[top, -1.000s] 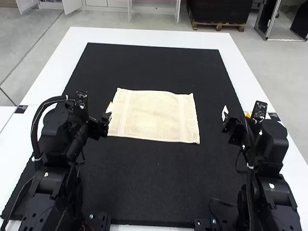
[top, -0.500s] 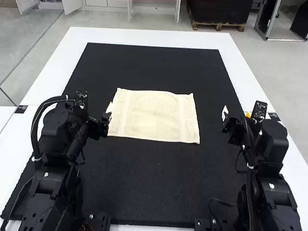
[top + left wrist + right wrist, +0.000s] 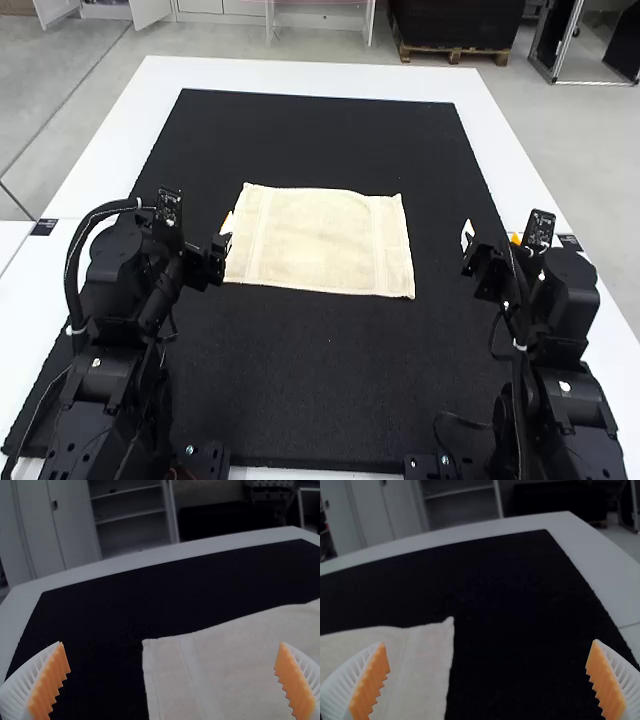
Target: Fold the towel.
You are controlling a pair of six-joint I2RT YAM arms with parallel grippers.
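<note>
Towel (image 3: 320,240): one, cream, spread flat between the mat's left and right edges; two bands, one near each side end
Mat (image 3: 330,370): one, black, on one white worktop (image 3: 300,77)
Left gripper (image 3: 212,255): two ribbed fingers spread wide, holding nothing, near the towel's left end
Right gripper (image 3: 491,237): two ribbed fingers spread wide, holding nothing, by the mat's right edge, well apart from the towel
Pads: four, orange, one per finger
</note>
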